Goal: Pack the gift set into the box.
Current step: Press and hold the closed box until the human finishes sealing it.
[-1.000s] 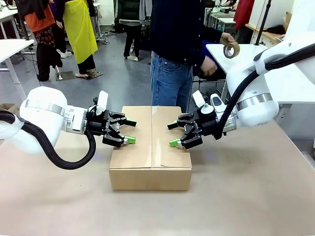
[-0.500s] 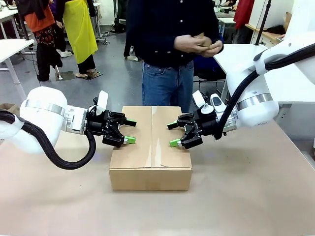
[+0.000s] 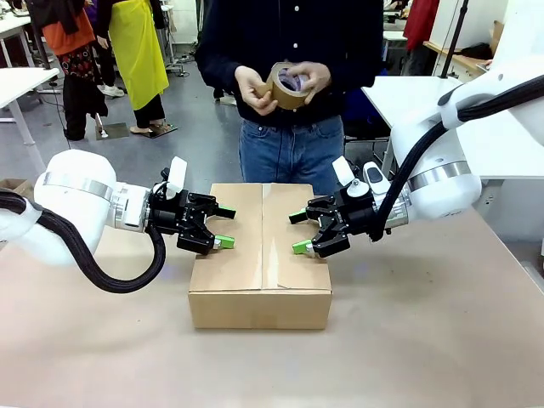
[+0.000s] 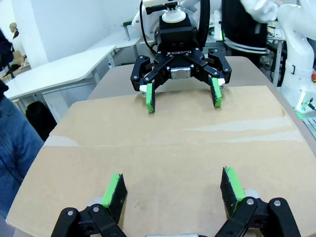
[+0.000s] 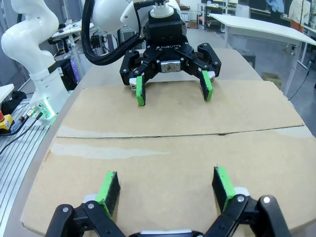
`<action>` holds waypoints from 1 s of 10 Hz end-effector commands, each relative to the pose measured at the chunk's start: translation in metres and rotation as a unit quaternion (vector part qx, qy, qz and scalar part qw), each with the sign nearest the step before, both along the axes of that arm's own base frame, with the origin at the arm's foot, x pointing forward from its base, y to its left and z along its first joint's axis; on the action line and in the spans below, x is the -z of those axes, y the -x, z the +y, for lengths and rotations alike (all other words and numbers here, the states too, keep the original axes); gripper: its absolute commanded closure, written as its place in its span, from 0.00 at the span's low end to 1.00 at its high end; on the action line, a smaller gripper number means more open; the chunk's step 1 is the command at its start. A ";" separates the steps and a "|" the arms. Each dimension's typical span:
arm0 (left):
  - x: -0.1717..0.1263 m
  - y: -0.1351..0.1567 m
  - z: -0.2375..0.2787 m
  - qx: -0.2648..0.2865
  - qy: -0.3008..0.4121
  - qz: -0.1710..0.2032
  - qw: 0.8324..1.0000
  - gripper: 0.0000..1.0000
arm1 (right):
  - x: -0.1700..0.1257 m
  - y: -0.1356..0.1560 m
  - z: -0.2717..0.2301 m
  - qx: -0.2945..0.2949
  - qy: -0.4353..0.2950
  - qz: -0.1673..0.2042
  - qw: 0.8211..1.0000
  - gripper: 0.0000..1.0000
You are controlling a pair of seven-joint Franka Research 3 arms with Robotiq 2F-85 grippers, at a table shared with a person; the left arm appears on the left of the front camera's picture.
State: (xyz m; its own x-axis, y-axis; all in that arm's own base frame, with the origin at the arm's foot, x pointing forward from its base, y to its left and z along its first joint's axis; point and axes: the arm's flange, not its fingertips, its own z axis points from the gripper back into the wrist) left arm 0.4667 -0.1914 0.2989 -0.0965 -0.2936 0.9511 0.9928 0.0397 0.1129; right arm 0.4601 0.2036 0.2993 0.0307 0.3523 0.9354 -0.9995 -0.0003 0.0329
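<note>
Front view: the brown cardboard box (image 3: 260,255) is sitting in the middle of the table (image 3: 425,340) with its top flaps folded shut, so the gift set is presumably inside, out of sight. The left gripper (image 3: 219,227) is reaching in over the box's left flap and the right gripper (image 3: 300,231) over the right flap, both spread wide and gripping nothing, seemingly pressing the flaps down. Across the table the person's hands (image 3: 255,87) are working a roll of brown tape (image 3: 287,85). Left wrist view: the left gripper (image 4: 173,193) is spreading its green pads (image 4: 114,191) wide just above bare cardboard, with the right gripper (image 4: 181,94) facing it across the flap seam (image 4: 237,136). Right wrist view: the right gripper (image 5: 166,188) is likewise gaping empty over the box top, opposite the left gripper (image 5: 172,89). The risk from here is judged to be in the sealing: if either arm lifts or shifts early, the flaps may spring up and the tape go on crooked, and the person's hand could meet a gripper while laying tape between them.
</note>
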 end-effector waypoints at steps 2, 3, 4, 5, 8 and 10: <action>0.003 0.001 0.000 0.000 -0.001 0.004 1.000 0.00 | 0.002 0.000 0.000 0.002 0.001 -0.001 1.000 0.00; 0.003 0.001 0.000 0.000 -0.001 0.004 1.000 0.00 | 0.002 0.000 0.000 0.002 0.001 -0.001 1.000 0.00; 0.003 0.001 0.000 0.000 -0.001 0.004 1.000 0.00 | 0.002 0.000 0.000 0.002 0.001 -0.001 1.000 0.00; 0.003 0.001 0.000 0.000 -0.001 0.004 1.000 0.00 | 0.002 0.000 0.000 0.002 0.001 -0.001 1.000 0.00; 0.003 0.001 0.000 0.000 -0.001 0.004 1.000 0.00 | 0.002 0.000 0.000 0.002 0.001 -0.001 1.000 0.00; 0.003 0.001 0.000 0.000 -0.001 0.004 1.000 0.00 | 0.002 0.000 0.000 0.002 0.001 -0.001 1.000 0.00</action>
